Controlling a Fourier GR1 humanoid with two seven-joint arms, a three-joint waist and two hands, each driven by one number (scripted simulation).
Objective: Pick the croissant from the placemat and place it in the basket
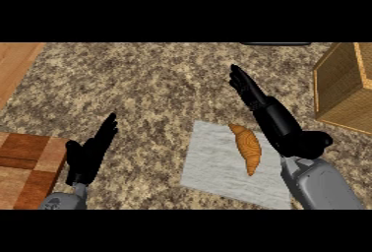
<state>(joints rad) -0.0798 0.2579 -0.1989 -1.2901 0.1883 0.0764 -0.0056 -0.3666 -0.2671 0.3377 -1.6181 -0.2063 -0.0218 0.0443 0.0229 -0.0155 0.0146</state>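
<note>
Speckled brown-and-grey stone counter [145, 83]: carries all items below.

Golden-brown curved croissant [247, 147]: lies lengthwise on the right part of a pale grey rectangular placemat [207, 170], which sits toward the counter's near edge, right of centre.

Woven tan wicker basket [341, 83]: at the counter's right edge, toward the far side, well apart from the croissant.

Checkered brown wooden board [25, 162]: near left corner.

Black right hand [280, 123]: just beside the croissant on its right, not touching it; fingers straight and pressed together, pointing to the far edge.

Black left hand [85, 157]: rests by the board, fingers straight, close together, thumb apart, holding nothing.
</note>
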